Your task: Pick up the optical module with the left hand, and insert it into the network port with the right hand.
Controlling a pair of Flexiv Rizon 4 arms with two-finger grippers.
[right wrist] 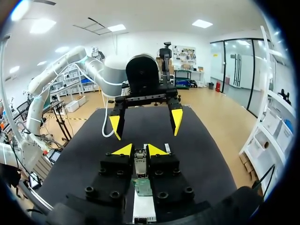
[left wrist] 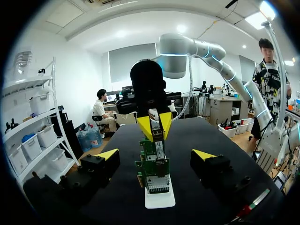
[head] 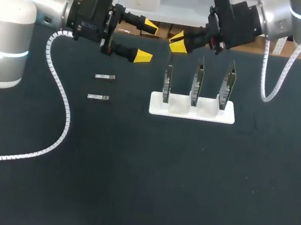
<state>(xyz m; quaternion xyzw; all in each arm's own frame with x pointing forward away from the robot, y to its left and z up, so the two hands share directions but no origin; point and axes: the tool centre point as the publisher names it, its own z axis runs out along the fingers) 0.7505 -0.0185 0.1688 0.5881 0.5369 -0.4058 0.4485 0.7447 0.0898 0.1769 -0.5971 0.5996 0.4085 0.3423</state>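
Note:
My right gripper [head: 178,42] hangs above and behind the leftmost of three upright circuit boards [head: 167,82] on a white stand [head: 227,117]. In the right wrist view its yellow tips [right wrist: 139,150] stand close together, shut on a small silver optical module [right wrist: 140,165]. The green board [right wrist: 141,185] and the stand lie under it. My left gripper [head: 146,42] faces it from the left, open and empty, with its fingers wide apart [left wrist: 157,154]. From the left wrist view, the nearest board's metal network port [left wrist: 157,183] lies ahead of those fingers, with the right gripper [left wrist: 154,125] above it.
Two more optical modules [head: 105,76] [head: 98,97] lie flat on the dark table, left of the stand and below my left gripper. A white coiled cable [head: 64,109] trails from the left arm across the table. Another cable [head: 268,80] hangs from the right arm.

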